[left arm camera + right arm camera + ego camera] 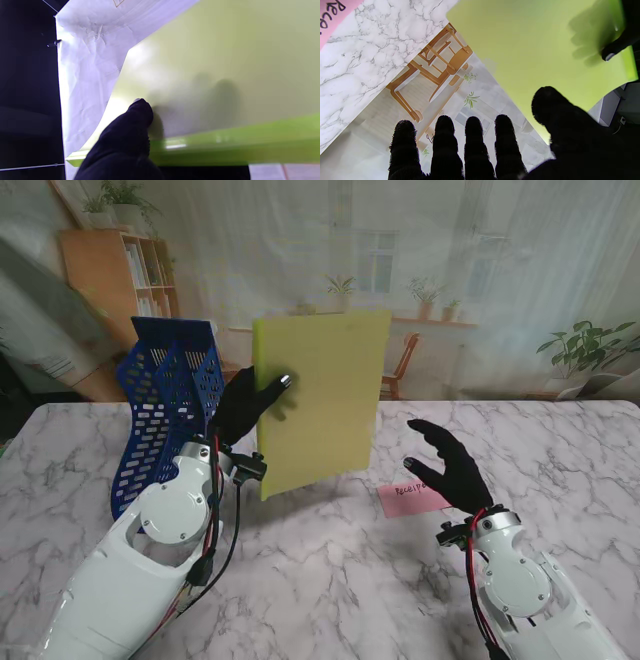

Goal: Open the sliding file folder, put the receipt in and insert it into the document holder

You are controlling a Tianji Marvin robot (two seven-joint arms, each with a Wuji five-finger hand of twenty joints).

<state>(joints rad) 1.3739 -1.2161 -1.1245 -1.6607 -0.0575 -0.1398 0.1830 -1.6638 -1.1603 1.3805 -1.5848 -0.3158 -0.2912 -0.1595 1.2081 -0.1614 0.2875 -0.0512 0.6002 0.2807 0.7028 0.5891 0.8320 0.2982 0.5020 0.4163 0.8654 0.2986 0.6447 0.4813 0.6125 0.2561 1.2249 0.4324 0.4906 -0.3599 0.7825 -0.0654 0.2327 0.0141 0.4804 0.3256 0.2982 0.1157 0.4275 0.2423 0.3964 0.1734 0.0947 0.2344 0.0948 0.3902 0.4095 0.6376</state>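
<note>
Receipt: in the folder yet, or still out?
Out. The pink receipt lies flat on the table, beside the right hand, apart from the folder.

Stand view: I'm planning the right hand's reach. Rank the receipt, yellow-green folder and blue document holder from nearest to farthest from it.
1. Receipt: on the table beside the right hand.
2. Folder: raised in the left hand.
3. Document holder: far left.

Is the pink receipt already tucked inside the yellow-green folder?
No. In the stand view the pink receipt lies flat on the marble table beside the right hand, apart from the folder that the left hand holds up.
</note>
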